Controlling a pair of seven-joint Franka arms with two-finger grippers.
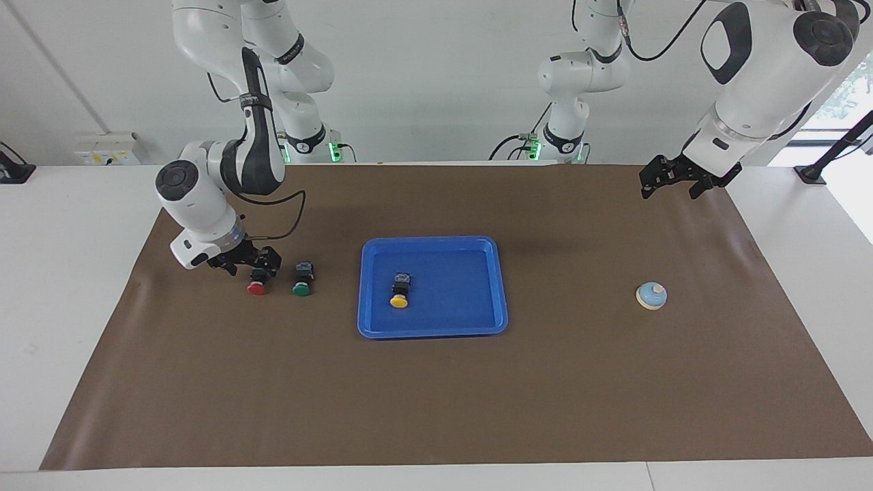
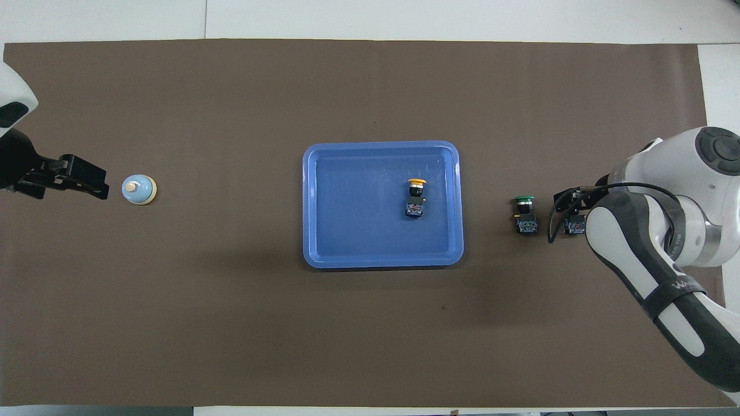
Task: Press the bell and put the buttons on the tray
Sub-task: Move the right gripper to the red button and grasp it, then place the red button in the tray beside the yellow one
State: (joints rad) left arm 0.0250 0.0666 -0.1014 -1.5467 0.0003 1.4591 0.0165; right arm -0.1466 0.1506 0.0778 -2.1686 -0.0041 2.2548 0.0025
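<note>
The blue tray (image 1: 450,310) lies mid-table and holds the yellow button (image 1: 400,290), lying on its side. The red button (image 1: 256,284) and the green button (image 1: 302,280) lie side by side on the brown mat toward the right arm's end. My right gripper (image 1: 254,267) is low over the red button, its fingers open on either side of the black body. In the overhead view the arm hides the red cap; only the body (image 2: 575,224) shows. The light-blue bell (image 1: 651,295) sits toward the left arm's end. My left gripper (image 1: 670,185) hangs open and empty, raised above the mat and apart from the bell.
A brown mat (image 1: 436,409) covers the table. In the overhead view the tray (image 2: 358,231), yellow button (image 2: 415,198), green button (image 2: 525,215), bell (image 2: 139,189), left gripper (image 2: 81,178) and right gripper (image 2: 572,211) all show.
</note>
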